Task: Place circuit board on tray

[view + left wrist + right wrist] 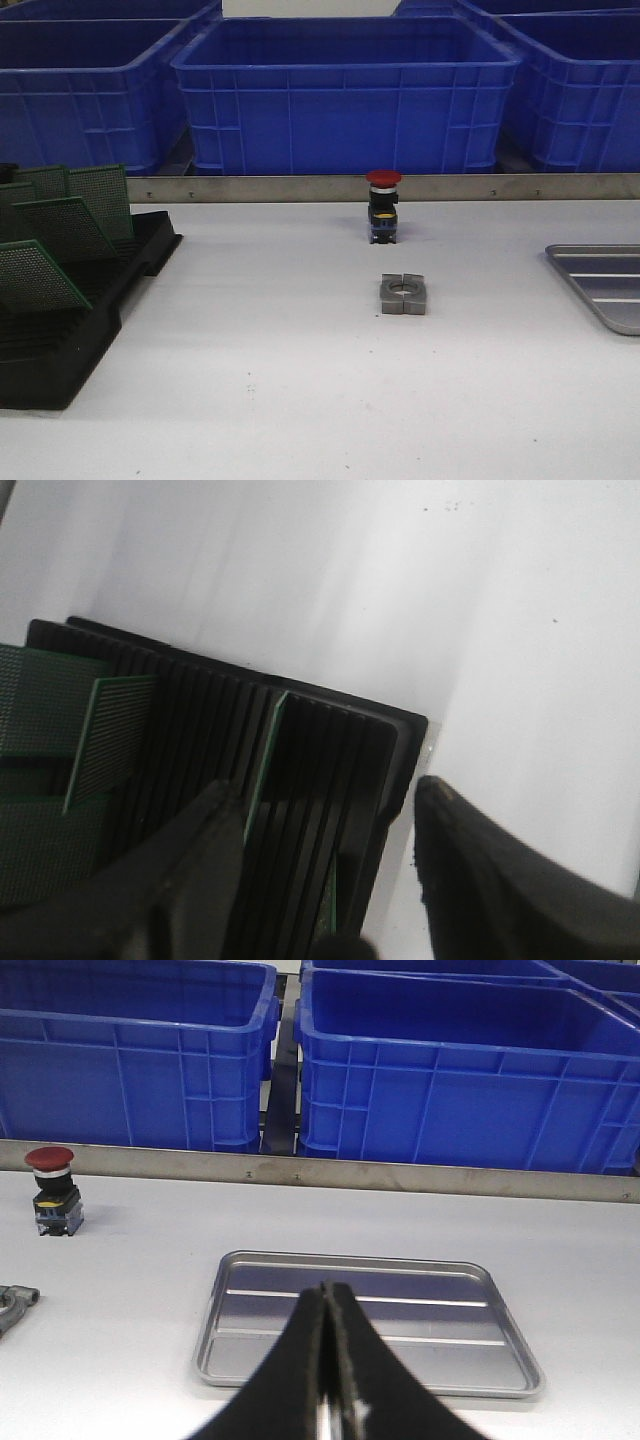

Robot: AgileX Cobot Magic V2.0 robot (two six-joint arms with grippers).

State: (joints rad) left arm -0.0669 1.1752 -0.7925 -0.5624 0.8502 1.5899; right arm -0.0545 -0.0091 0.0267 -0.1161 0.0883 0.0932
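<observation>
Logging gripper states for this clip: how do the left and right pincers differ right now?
The left pincer is open, its fingers spread above the black slotted plastic rack of green circuit boards; the right pincer is shut, empty, above the shallow silver metal tray. Both hold nothing.

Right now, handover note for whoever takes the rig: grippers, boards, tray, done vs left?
Left gripper: open, above the black rack, holding nothing.
Right gripper: shut, empty, in front of the tray.
Circuit boards: all standing in the rack at the table's left.
Tray: at the right edge, no board in it.
Done: nothing placed.
Left: grasp a board, move it to the tray.
</observation>
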